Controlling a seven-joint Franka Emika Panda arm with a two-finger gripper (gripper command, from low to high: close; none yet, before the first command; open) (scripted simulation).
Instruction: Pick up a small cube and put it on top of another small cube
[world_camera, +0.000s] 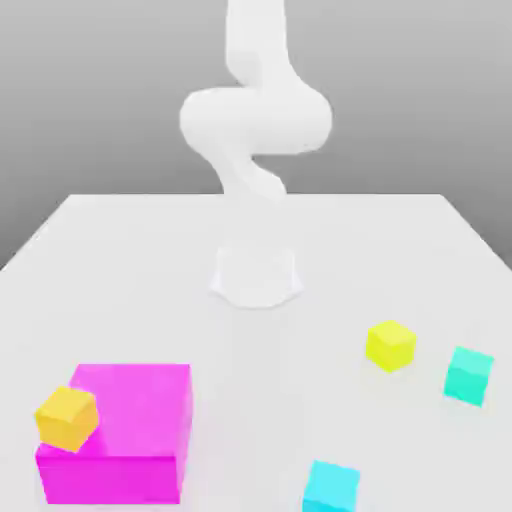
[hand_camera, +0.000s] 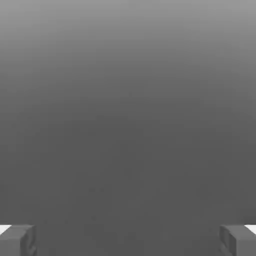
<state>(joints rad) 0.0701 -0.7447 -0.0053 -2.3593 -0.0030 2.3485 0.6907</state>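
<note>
The small lemon-yellow cube (world_camera: 390, 345) sits on the white table toward the exterior view's right. Just to its right and slightly nearer lies the teal cube (world_camera: 468, 375), a short gap apart from it. The white arm (world_camera: 255, 120) rises from its base at the table's middle and curls upward, well away from both cubes. In the hand view my gripper (hand_camera: 128, 240) is open, its two grey fingertips (hand_camera: 17, 240) standing far apart with nothing between them and only grey backdrop ahead.
A large magenta block (world_camera: 125, 435) stands at the front of the exterior view's left, with an orange-yellow small cube (world_camera: 67, 417) at its near-left corner. A sky-cyan small cube (world_camera: 332, 488) lies at the front edge. The arm's round base (world_camera: 256, 275) sits mid-table.
</note>
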